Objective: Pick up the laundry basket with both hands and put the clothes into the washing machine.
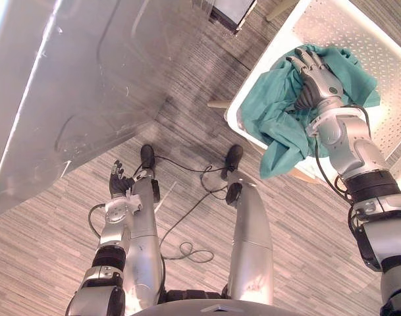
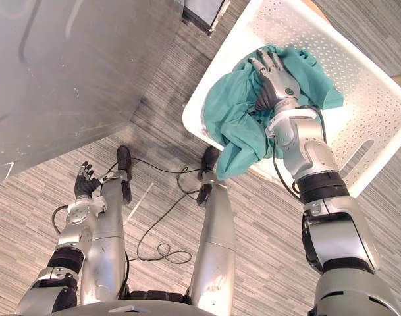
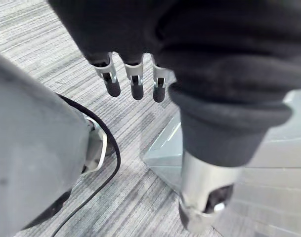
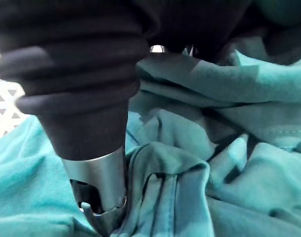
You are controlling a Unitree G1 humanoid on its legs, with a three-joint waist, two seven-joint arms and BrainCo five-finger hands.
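under the right hand (image 1: 317,74) lies a bunched teal cloth (image 1: 279,112), heaped in the white basket (image 1: 365,26). the hand rests palm down on the heap. its fingers lie nearly straight over the top fold, and in the right wrist view the thumb (image 4: 98,187) digs into a crease. no closed grasp is seen, so the hand reads as released. on the wrist side of the hand, a flap of cloth hangs over the basket rim toward the floor. the forearm reaches up and forward from the elbow, with the wrist bent down into the basket. well away on the other side, the left hand (image 1: 118,181) hangs low with relaxed fingers, holding nothing. a large grey panel (image 1: 75,79) stands beyond it.

step in hand, as judged: taking hold of the cloth for transfer to the machine. the next move calls for curling the fingers and thumb round a thick fold, then lifting high enough that the hanging flap clears the rim.
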